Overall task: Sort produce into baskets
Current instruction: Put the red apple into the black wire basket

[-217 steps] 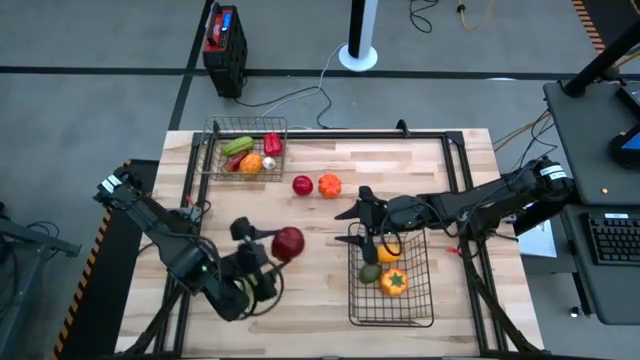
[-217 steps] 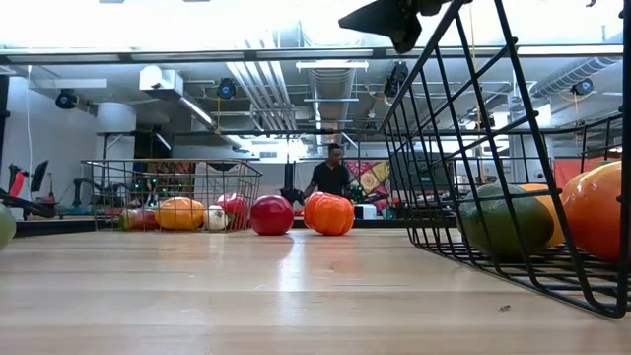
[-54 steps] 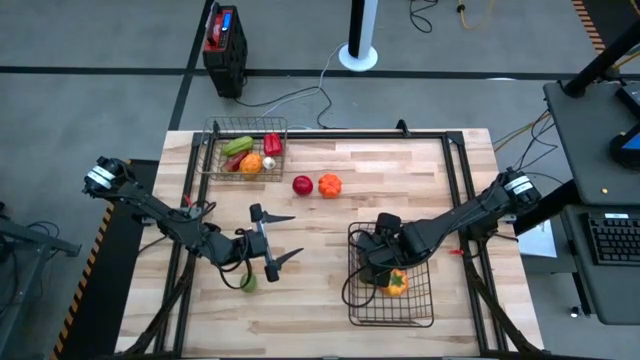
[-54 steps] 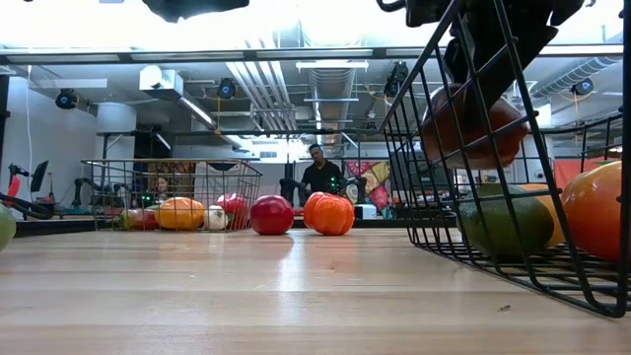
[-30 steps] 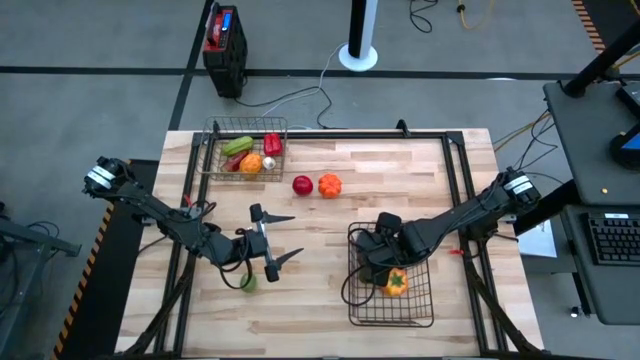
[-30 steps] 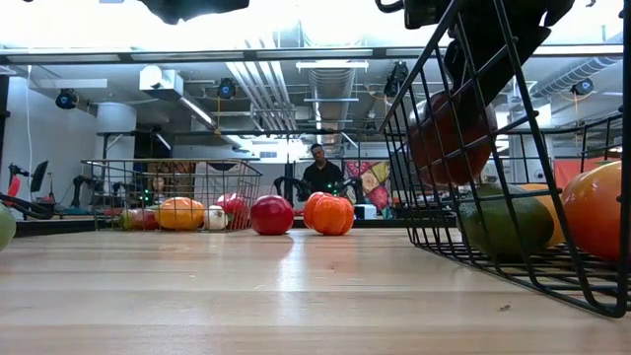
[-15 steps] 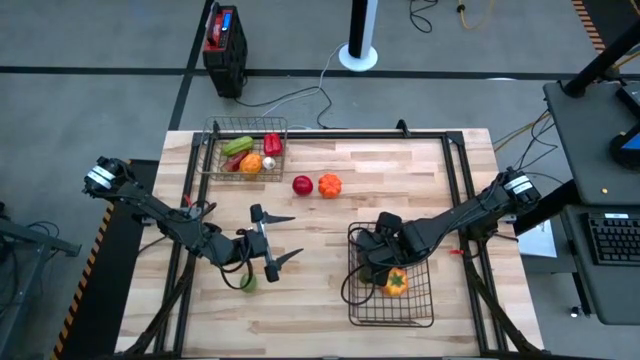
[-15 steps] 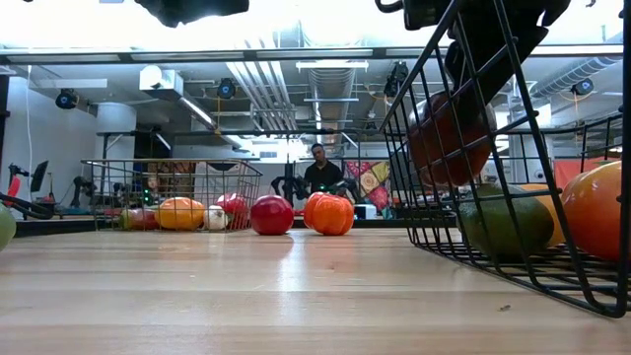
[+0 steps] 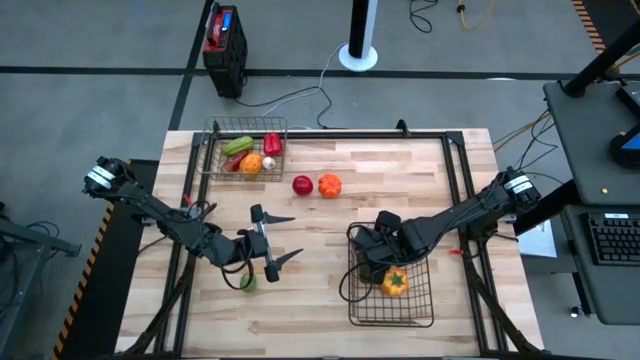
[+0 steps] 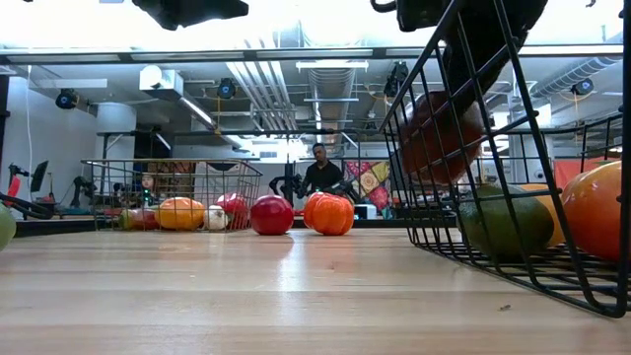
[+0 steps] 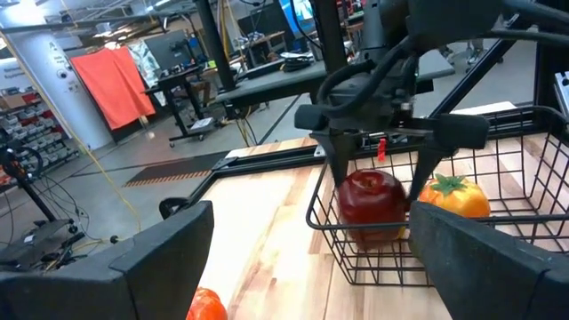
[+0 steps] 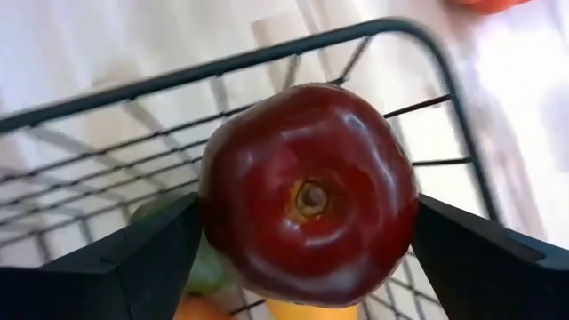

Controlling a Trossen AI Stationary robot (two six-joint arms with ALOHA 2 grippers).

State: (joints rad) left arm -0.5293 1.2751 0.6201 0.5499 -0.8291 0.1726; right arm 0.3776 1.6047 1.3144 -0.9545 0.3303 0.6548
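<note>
1. The right tool (image 11: 378,151) grips a dark red apple (image 12: 307,191) between its fingers, just inside the far-left corner of the larger basket (image 9: 420,315) on the right half of the tabletop (image 9: 320,300).
2. To finish well, I would lower the apple until it rests on the basket floor or the fruit below, then part the fingers gently so it cannot bounce out over the rim.
3. Below and beside it lie a green piece (image 10: 503,222) and an orange pepper (image 9: 394,283); a drop from height could set them rolling.
4. The left tool (image 9: 268,243) hangs spread and empty over the middle of the tabletop, with a small green fruit (image 9: 247,283) near it.
5. A red fruit (image 9: 302,185) and an orange one (image 9: 329,184) are unsorted, side by side with a small gap, near the smaller basket (image 9: 215,150).
6. The overhead view hides the apple under the arm; the wrist views show the grip. The low view shows the apple off the basket floor.
</note>
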